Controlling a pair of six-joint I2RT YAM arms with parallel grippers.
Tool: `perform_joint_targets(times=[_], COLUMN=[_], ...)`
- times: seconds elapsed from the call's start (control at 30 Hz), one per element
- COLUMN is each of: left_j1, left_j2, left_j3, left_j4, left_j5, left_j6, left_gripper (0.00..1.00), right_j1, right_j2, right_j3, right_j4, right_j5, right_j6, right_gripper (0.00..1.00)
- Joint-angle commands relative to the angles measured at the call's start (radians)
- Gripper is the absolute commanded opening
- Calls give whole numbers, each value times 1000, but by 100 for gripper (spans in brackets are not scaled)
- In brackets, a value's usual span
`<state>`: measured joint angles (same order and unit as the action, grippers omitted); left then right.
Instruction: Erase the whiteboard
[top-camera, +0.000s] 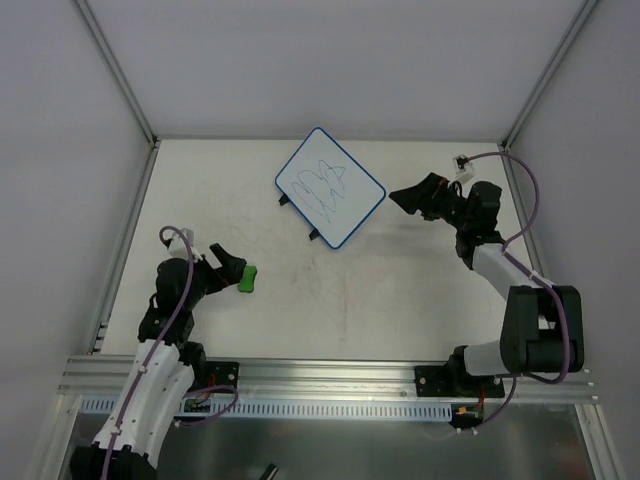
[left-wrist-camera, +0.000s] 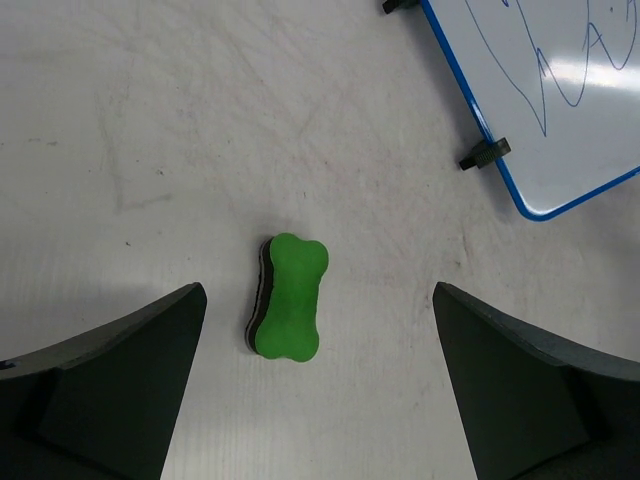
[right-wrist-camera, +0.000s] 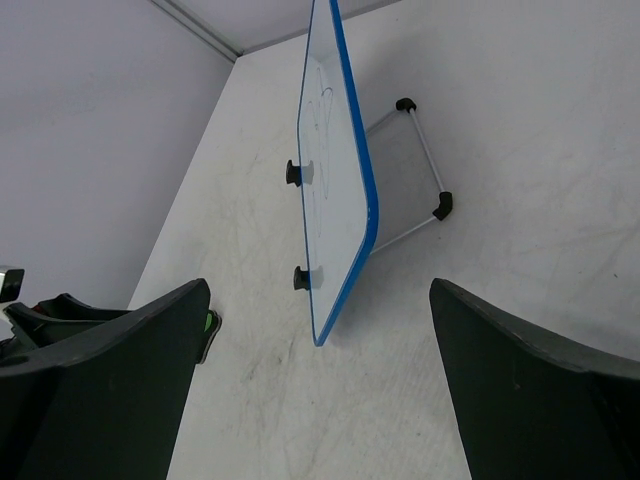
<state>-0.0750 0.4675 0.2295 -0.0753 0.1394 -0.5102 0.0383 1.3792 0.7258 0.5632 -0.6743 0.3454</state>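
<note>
1. Two hands, both released and empty, in the top view. The left hand (top-camera: 232, 266) hovers by a green eraser (top-camera: 247, 278) on the worktop (top-camera: 350, 290). The right hand (top-camera: 408, 190) is just beside the whiteboard (top-camera: 330, 187), which stands tilted at far centre with its scribbles intact.
2. Left wrist: the eraser (left-wrist-camera: 288, 296) lies between the spread fingers, untouched. Step judged: fetching the eraser. Next move calls for lowering and pinching its narrow waist. Whiteboard cut off at top right.
3. Right wrist: whiteboard (right-wrist-camera: 335, 170) seen nearly edge-on, propped on its stand (right-wrist-camera: 420, 150). Pen lines faint; eraser mostly hidden behind a finger.
</note>
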Motion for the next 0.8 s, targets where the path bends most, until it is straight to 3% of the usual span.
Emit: perform_joint_targets(times=[0.0, 0.23, 0.43, 0.77], left_j1=[-11, -84, -267, -275], left_j2=[66, 273, 446, 674], left_j3=[85, 155, 310, 429], left_j4=[-8, -21, -156, -262], left_j5=[-21, -37, -257, -270], left_j6=[7, 93, 99, 157], left_gripper=[99, 99, 99, 98], right_j1=[8, 18, 32, 48], right_j2=[69, 214, 302, 417], right_j3=[47, 73, 106, 119], right_j4=[234, 365, 428, 559], right_j5=[-42, -44, -51, -61], right_j6=[44, 80, 78, 107], right_gripper=[97, 99, 99, 97])
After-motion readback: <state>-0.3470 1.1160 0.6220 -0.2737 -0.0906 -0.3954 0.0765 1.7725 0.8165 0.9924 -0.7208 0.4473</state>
